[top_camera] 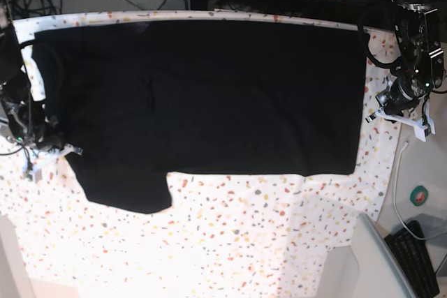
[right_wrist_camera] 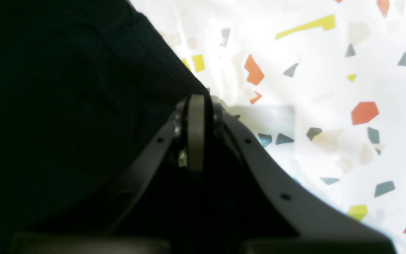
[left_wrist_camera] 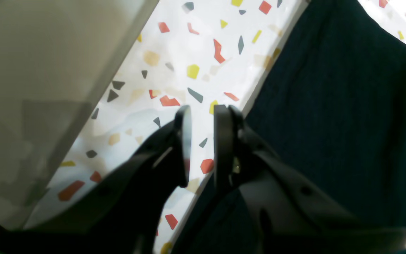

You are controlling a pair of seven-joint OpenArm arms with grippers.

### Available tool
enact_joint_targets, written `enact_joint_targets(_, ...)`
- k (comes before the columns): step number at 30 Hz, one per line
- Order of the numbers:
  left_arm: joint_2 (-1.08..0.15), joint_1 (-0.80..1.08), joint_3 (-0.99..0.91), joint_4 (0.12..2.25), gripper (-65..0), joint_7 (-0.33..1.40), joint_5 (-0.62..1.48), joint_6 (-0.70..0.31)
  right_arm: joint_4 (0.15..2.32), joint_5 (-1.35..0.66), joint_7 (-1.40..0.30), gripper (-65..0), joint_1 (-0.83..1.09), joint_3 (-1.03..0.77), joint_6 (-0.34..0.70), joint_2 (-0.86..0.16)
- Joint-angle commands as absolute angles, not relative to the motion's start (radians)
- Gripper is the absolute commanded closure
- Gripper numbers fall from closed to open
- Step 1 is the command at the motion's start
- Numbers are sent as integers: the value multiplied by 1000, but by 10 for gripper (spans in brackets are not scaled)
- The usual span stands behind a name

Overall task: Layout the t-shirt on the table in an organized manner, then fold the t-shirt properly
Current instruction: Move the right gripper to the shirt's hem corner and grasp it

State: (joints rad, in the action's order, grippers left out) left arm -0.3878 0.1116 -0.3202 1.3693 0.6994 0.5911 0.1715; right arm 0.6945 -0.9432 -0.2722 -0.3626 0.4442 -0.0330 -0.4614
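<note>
With t-shirt (top_camera: 209, 95) spread flat across speckled bench (top_camera: 265, 228): keep right claw (right_wrist_camera: 196, 102) clamped at the near edge, fabric hold unconfirmed; bring left claw (left_wrist_camera: 203, 113), slightly parted and empty beside the hem, onto cloth; lift both evenly, avoiding wrinkles.

Black t-shirt (top_camera: 209, 95), speckled white table (top_camera: 265, 228)
</note>
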Motion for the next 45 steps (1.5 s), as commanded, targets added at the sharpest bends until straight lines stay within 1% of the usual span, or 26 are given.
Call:
enact_joint_targets(1,-407,101,-329,1383,-102,680,590,168,705,-949,-286,0,-380,438,-24,-469)
enact_joint_targets(3,-410,101,-329,1383,-102,680,590,168,728,-949,-289,0,-377,438,-25,-469)
enact_joint_targets(7,-412,101,-329,1383,-102,680,590,168,860,-951,-315,0,-338,437,-35,-490)
enact_joint_targets(9,-412,99,-329,1383,-100,680,590,168,932,-951,-357,0,-321,417,-73,-499)
enact_joint_targets(12,-412,99,-329,1383,-100,680,590,168,1055,-951,-415,0,-259,340,-136,-503)
enact_joint_targets(16,-412,99,-329,1383,-100,680,590,168,1214,-951,-486,0,-168,232,-171,-504)
enact_joint_targets(19,-412,99,-329,1383,-100,680,590,168,1305,-951,-553,0,-102,159,-217,-496)
enact_joint_targets(21,-412,99,-329,1383,-100,680,590,168,1372,-951,-561,0,-51,130,-246,-495)
enact_joint_targets(26,-412,99,-329,1383,-100,680,590,168,1492,-951,-567,0,61,77,-305,-466)
enact_joint_targets(29,-412,99,-329,1383,-100,680,590,168,1537,-951,-567,0,117,70,-314,-429)
enact_joint_targets(32,-412,99,-329,1383,-100,680,590,168,1537,-951,-568,0,133,76,-314,-403)
enact_joint_targets(34,-412,99,-329,1383,-100,680,590,168,1537,-951,-607,0,134,70,-314,-378)
enact_joint_targets(38,-412,99,-329,1383,-100,680,590,168,1566,-951,-627,-215,124,65,-314,-364)
enact_joint_targets(39,-414,99,-329,1383,-100,680,590,168,1570,-951,-618,-254,113,47,-314,-364)
enact_joint_targets(40,-414,101,-329,1383,-100,680,590,168,1570,-951,-601,-281,101,24,-314,-361)
enact_joint_targets(42,-414,101,-331,1383,-100,680,590,168,1532,-951,-572,-314,44,-24,-312,-340)
enact_joint_targets(45,-407,105,-383,1383,-100,680,588,168,1372,-951,-575,-327,-85,-65,-308,-331)
